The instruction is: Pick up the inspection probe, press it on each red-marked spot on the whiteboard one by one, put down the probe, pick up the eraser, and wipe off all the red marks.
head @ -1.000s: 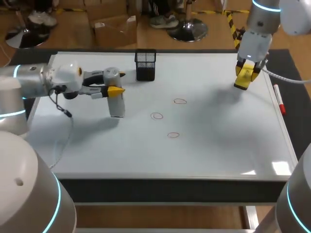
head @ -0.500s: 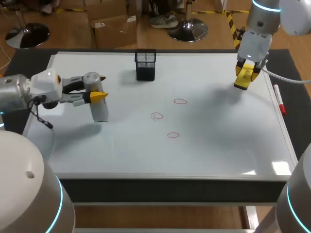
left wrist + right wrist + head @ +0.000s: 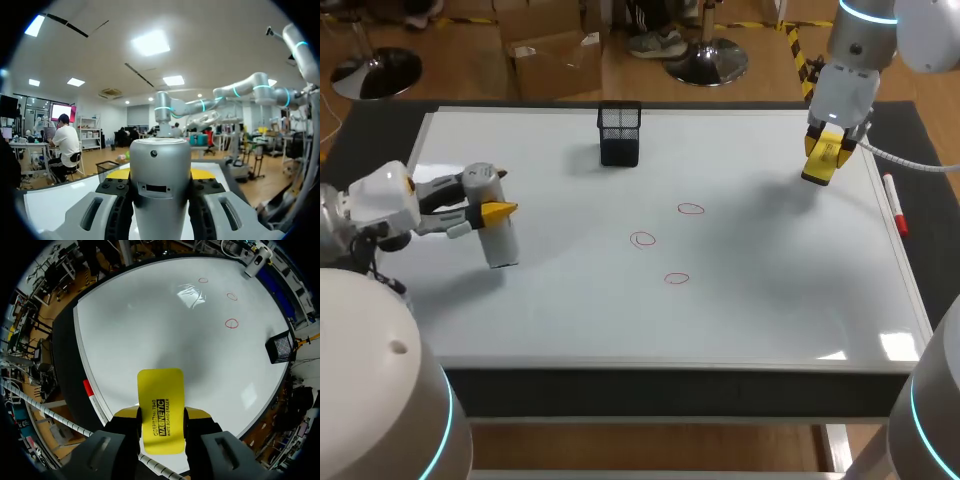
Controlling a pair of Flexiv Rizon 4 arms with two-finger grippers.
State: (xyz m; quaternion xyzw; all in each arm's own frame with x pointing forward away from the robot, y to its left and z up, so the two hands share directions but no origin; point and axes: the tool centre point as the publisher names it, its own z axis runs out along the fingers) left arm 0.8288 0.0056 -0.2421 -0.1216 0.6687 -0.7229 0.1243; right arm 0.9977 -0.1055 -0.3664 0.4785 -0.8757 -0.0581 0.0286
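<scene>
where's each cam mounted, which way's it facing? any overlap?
Head: above and behind the robot, looking down on the whiteboard; both arms show, left gripper on the probe, right gripper far right.
Left wrist: on the left wrist, facing level across the whiteboard; own gripper clamps the probe.
Right wrist: on the right wrist, looking down at the whiteboard; own gripper holds the eraser.
Shared: head and right wrist both show the red marks and mesh holder.

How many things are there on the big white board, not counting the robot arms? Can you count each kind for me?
red circles: 3
silver probe: 1
yellow eraser: 1
black mesh cup: 1
red marker: 1
Total: 7
</scene>
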